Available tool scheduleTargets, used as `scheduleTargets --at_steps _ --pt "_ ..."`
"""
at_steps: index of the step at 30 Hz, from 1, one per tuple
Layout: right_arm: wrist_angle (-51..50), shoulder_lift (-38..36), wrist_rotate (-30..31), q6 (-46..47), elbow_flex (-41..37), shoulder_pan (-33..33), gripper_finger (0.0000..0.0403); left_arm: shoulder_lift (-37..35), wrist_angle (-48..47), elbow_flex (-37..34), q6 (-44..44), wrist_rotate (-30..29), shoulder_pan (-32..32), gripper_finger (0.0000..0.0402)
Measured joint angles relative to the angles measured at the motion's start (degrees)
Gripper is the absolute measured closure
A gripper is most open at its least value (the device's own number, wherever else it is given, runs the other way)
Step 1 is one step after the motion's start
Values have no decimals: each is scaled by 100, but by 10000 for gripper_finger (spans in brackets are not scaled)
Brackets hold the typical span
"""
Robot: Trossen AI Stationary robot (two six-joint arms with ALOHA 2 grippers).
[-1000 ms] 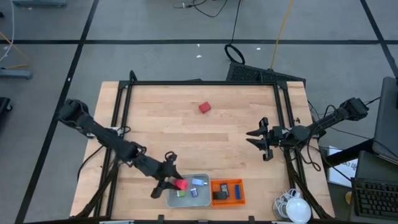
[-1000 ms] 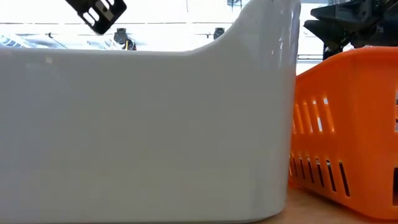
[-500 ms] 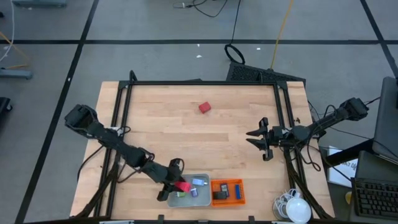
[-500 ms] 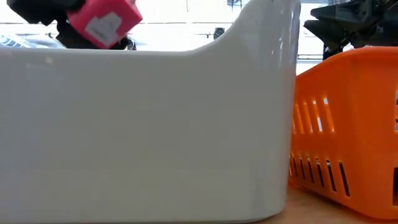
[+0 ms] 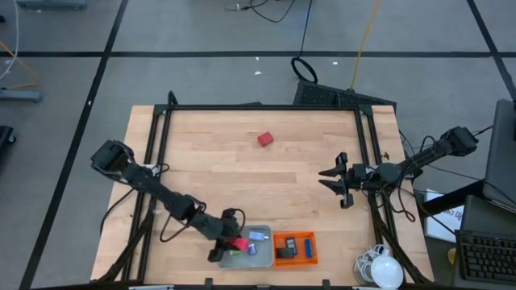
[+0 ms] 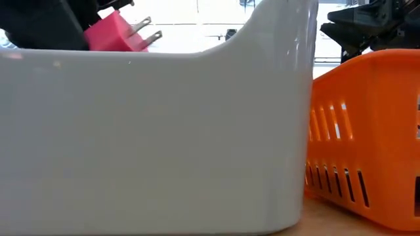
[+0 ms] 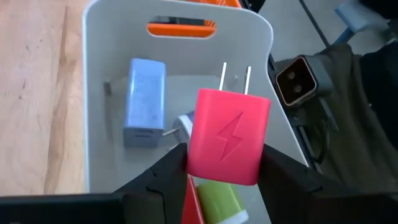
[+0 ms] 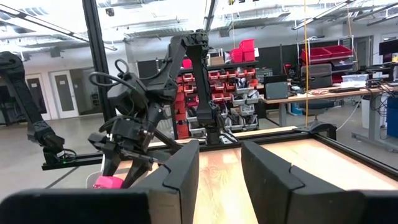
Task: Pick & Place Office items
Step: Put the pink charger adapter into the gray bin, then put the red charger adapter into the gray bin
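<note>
A pink plug-shaped charger block (image 7: 227,137) with a raised lightning-bolt mark and two metal prongs is held between the closed-in fingers of the left gripper (image 7: 225,171) over the grey plastic tray (image 7: 93,124). In the tray a pale blue charger (image 7: 144,101) and a green block (image 7: 222,202) are seen. An orange mesh basket (image 5: 295,248) is set just beside. A red block (image 5: 265,139) is left mid-table. The right gripper (image 5: 330,177) is kept part open, empty, above the table's right side.

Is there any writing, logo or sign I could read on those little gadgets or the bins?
No readable words or numbers anywhere.
Pink charger plug, held in the left gripper over the grey tray: an embossed lightning-bolt sign, no text.
White-blue charger in the tray: no marking visible.
Orange mesh basket: no label visible.
</note>
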Motion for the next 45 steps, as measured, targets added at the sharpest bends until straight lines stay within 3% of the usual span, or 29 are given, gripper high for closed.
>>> scheduleTargets --at_steps 5,16,28,45 --pt "1 -2 0 0 0 0 293 3 2 0 -90 100 69 241" --pt "-2 -2 -1 0 0 0 293 12 159 -7 -108 100 69 188" --pt "-4 -2 0 1 -2 0 291 21 293 -13 -124 105 120 203" --pt "23 31 0 0 -2 -2 291 -613 656 141 113 94 1085 202"
